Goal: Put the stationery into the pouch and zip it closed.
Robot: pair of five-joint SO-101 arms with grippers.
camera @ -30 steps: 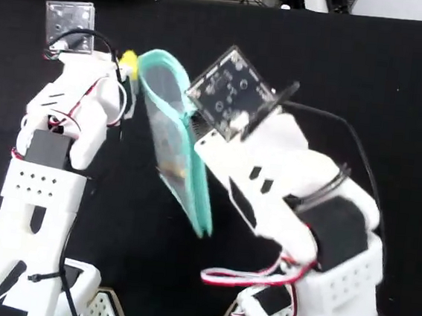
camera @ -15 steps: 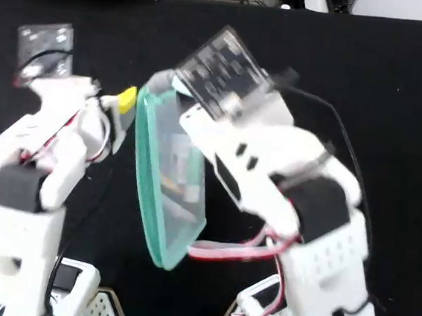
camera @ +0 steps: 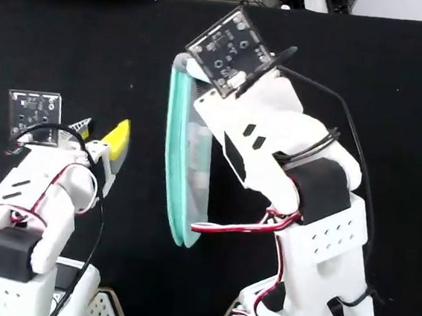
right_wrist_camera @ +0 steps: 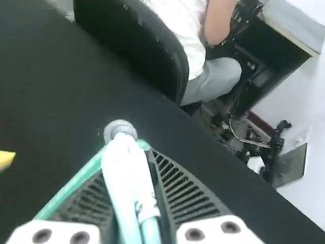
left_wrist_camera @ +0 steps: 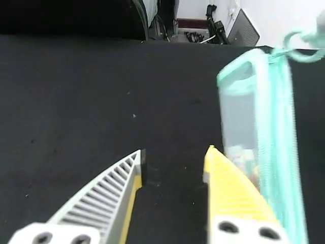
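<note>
Left gripper, one: hovering just beside pouch, two fingers spreading wide, gripping nothing.
Pouch, one, teal-edged: hanging edge-on, off table.
Stationery: lying inside pouch, count unclear.
Right gripper, one: clamping pouch's far top edge, jaws closed on it.

Black table underneath, matte and dark from edge to edge. Past its far edge, a black office chair. Behind that, tangled cables on the floor beside a white wall.
</note>
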